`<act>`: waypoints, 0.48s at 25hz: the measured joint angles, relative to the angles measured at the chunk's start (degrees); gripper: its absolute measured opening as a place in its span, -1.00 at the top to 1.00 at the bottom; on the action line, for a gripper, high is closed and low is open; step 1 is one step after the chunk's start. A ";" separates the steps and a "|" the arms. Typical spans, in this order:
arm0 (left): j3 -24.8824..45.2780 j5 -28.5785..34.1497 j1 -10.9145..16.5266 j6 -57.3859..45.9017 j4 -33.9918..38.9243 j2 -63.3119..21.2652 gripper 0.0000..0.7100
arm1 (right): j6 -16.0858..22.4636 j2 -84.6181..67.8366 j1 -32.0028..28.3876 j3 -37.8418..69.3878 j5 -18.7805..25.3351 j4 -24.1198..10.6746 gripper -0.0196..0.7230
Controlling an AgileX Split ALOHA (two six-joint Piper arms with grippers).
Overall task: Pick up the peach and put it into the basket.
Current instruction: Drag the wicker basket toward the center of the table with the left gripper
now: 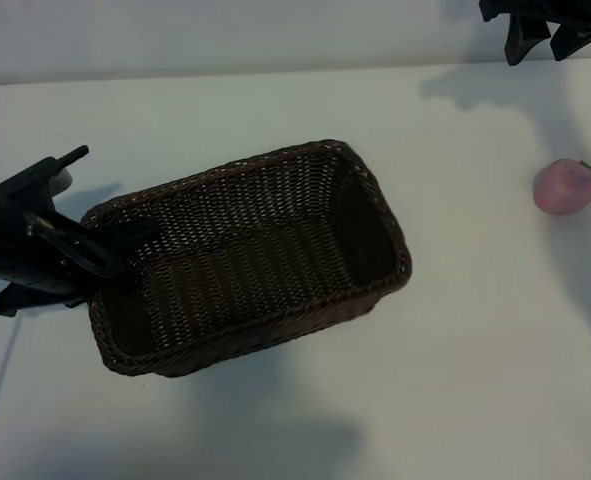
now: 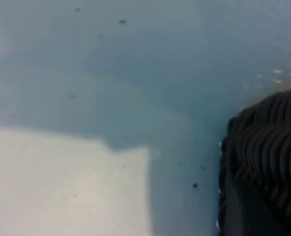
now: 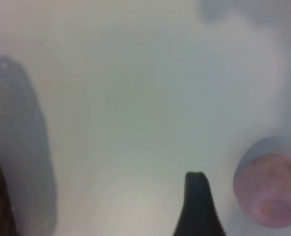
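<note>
**Peach not yet lifted**

Fingers of the left gripper (image 1: 110, 255) are pinched on the basket's (image 1: 275, 255) near-end rim; the right gripper's (image 1: 550, 35) hang spread, empty. On the white surface (image 1: 275, 110) the peach (image 1: 563, 187) lies well apart from the basket, stem toward the far right. The basket's long axis runs diagonally.

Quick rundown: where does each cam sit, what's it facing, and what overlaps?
Exterior: steeply overhead; dark brown woven wicker basket, small pink peach, left tool clamped on the basket's rim, right tool at the top edge.
Left wrist: close above the white table; basket wall; a dark finger at the lower right.
Right wrist: looks down at the peach; one dark fingertip.
Shared: peach in exterior and right wrist.
</note>
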 joint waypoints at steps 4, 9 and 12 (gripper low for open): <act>-2.10 0.98 0.00 3.11 -2.87 -3.29 0.73 | 0.00 0.00 0.00 0.00 0.00 0.00 -0.36; -5.85 3.86 0.00 4.07 -2.97 -4.76 0.74 | 0.00 0.00 0.00 0.00 0.00 0.00 -0.36; -8.53 5.66 0.00 5.84 -2.92 -4.36 0.74 | 0.00 0.00 0.00 0.00 0.00 0.00 -0.36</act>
